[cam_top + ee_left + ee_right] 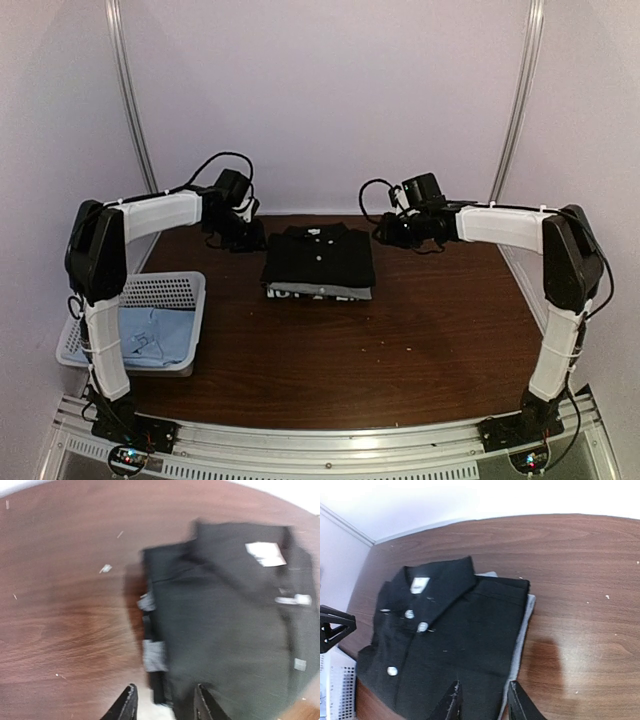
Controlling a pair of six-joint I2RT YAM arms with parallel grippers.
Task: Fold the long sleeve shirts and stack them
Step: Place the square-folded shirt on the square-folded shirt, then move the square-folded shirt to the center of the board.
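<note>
1. Lower left of the top view: the basket [165,290] holds the blue shirt [150,335], loosely laid and apparently not yet folded.
2. Left of centre: the left gripper [243,238] hovers at the stack's left edge. Its wrist view shows the jaws parted and holding nothing, with only the table and the cloth edge below them.
3. Centre, toward the rear of the table [400,340]: the black shirt [318,255] lies folded, collar rearward and buttons up. It sits squarely on the folded grey shirt [320,293], whose edge shows along the near side. The stack stands at least three high, with a black-and-white garment under the grey one.
4. Right of centre: the right gripper [392,232] mirrors the left at the stack's right edge, jaws likewise parted and empty.
5. Reading: the symmetric stance suits handling wide cloth by both sides. The blue shirt probably completes the stack.
</note>
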